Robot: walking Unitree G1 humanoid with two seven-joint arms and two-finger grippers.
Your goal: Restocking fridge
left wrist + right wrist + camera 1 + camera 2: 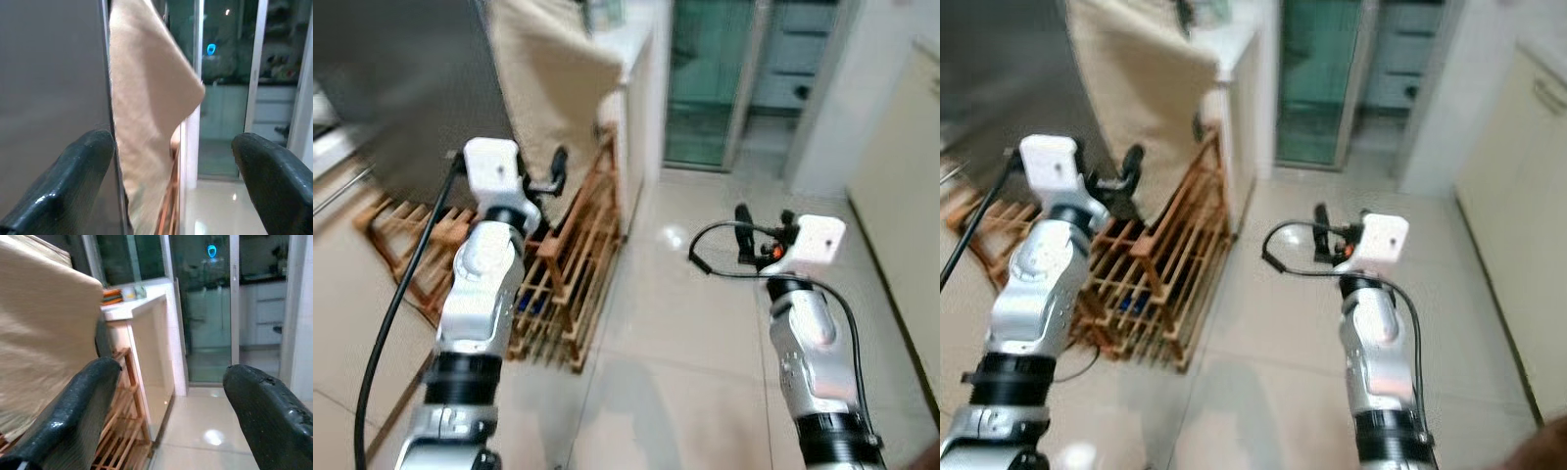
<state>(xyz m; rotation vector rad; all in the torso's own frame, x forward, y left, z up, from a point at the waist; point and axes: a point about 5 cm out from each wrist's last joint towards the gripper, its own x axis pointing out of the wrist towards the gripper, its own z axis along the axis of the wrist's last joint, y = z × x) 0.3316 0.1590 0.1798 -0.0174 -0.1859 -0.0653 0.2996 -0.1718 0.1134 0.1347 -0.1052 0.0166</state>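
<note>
Both hands were carried open and empty, the left hand [555, 168] near the dark grey fridge side [49, 88] by the slatted wooden rack [570, 279], the right hand [744, 227] over the tiled floor [675, 323], probably approaching to restock.

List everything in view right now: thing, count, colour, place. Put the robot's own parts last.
Tall grey fridge: one, dark grey, far left.
Beige cloth: one, hanging beside the fridge, above the rack.
Wooden slatted rack: one, brown, on the floor below the cloth.
White counter: one, right of the cloth, small items on top too blurred to name.
Glass sliding door: one, greenish, straight ahead.
Cream cabinet: one, far right.
Tiled floor: pale glossy tiles.
Left gripper: fingers open, empty, raised near the fridge's edge.
Right gripper: fingers open, empty, over the floor.
</note>
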